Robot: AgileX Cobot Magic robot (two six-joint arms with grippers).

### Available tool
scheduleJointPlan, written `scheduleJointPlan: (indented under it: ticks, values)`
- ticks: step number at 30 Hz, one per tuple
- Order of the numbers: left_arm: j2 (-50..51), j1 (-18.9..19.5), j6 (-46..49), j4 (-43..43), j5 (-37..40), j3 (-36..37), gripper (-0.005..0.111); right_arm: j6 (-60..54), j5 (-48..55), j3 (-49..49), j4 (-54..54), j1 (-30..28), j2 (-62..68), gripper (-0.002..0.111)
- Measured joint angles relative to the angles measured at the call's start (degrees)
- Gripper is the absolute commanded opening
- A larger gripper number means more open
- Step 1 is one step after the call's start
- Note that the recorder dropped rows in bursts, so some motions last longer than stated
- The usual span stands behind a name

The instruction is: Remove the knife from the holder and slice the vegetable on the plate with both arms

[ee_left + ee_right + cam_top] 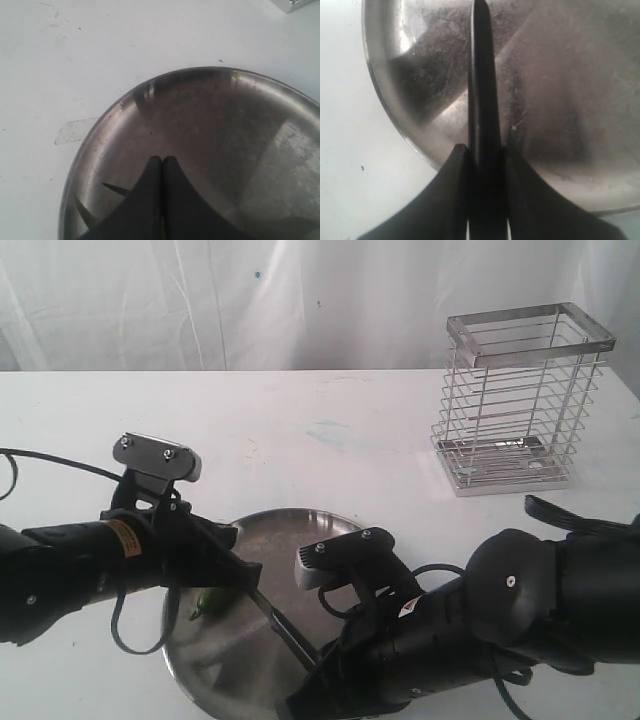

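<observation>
There was one plate (285, 540), one vegetable (209, 603), one knife (480, 75) and one holder (525, 400), all on a white table (300, 430). Two arms reached in, each with one gripper.

The left gripper (162, 161) was clenched. In the left wrist view its two black fingers (145, 205) met flat along their length with nothing between them, and they hung over the plate's steel floor. From that view the vegetable could not be seen.

The right gripper (481, 147) was clamped on the knife. In the right wrist view the dark, slim knife ran straight out from between the two fingers, over the plate's floor.

In the exterior view the vegetable lay in the left part of the plate, just under the dark body of the left arm. Whether that gripper touched it could not be told. The knife slanted up from the right gripper, low in the view, towards the vegetable. Its tip ended just beside the green pod, and contact could not be made out.

The holder stood upright at the far right of the table, well apart from the plate and from both arms.
</observation>
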Motion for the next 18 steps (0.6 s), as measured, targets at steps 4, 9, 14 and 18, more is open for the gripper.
scheduleJointPlan:
  ticks: [4, 9, 14, 18]
  values:
    - [0.1, 0.4, 0.4, 0.6, 2.4, -2.1, 0.000, 0.0, 0.0, 0.0, 0.0, 0.0, 0.0, 0.000]
    - [2.1, 0.4, 0.4, 1.1, 5.2, -3.4, 0.000, 0.0, 0.0, 0.0, 0.0, 0.0, 0.0, 0.000]
    - [4.0, 0.4, 0.4, 1.5, 6.9, -3.4, 0.000, 0.0, 0.0, 0.0, 0.0, 0.0, 0.0, 0.000]
    - [4.1, 0.4, 0.4, 1.7, 6.7, -3.4, 0.000, 0.0, 0.0, 0.0, 0.0, 0.0, 0.0, 0.000]
